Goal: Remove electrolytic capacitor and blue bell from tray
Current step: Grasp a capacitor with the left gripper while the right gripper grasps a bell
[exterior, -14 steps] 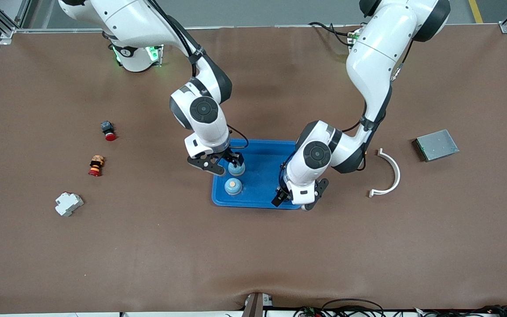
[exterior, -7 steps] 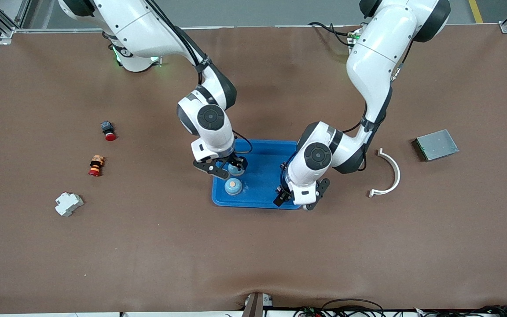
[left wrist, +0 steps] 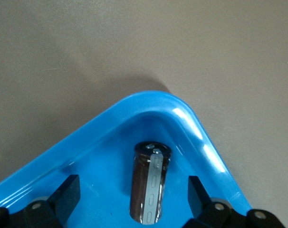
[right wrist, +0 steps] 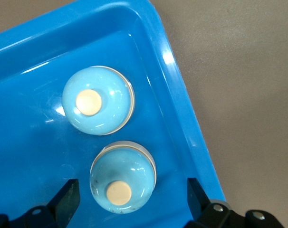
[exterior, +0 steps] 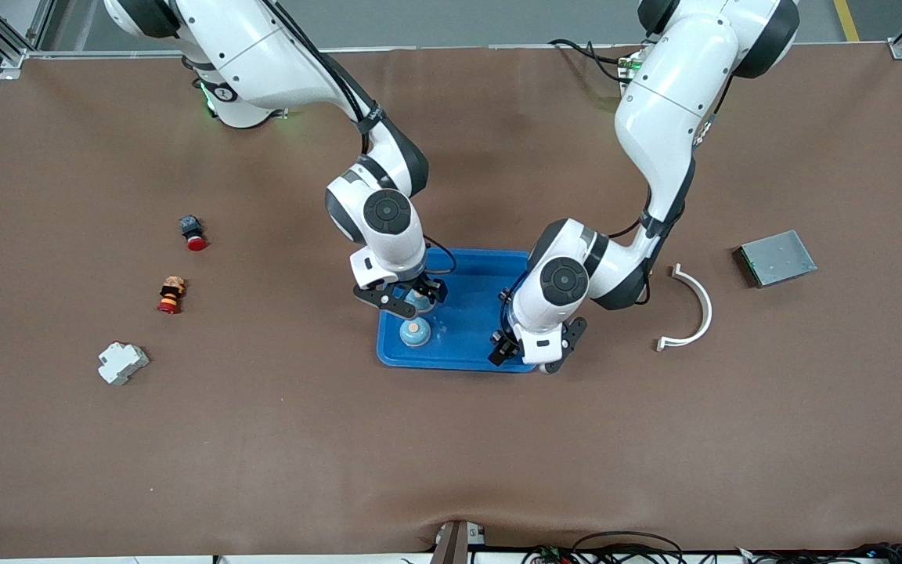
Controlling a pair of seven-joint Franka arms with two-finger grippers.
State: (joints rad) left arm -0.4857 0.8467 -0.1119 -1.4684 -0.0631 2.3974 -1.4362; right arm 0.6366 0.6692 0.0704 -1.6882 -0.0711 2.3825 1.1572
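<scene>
Brown table [exterior: 263, 439], blue tray [exterior: 467, 356] — we see the right gripper [exterior: 405, 298] spread over two bells [right wrist: 98, 100], the left gripper [exterior: 533, 350] spread over a capacitor [left wrist: 150, 183].

brown table [exterior: 451, 454] bears blue tray [exterior: 467, 352], scattered small parts.

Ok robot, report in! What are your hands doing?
Right gripper open over two blue bells in tray. Left gripper open over capacitor, lying in tray corner. Nothing blocking.

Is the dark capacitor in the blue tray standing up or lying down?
Lying down. The dark cylindrical capacitor rests on its side on the blue plastic tray floor near a corner, its length and grey stripe showing in the left wrist view.
</scene>
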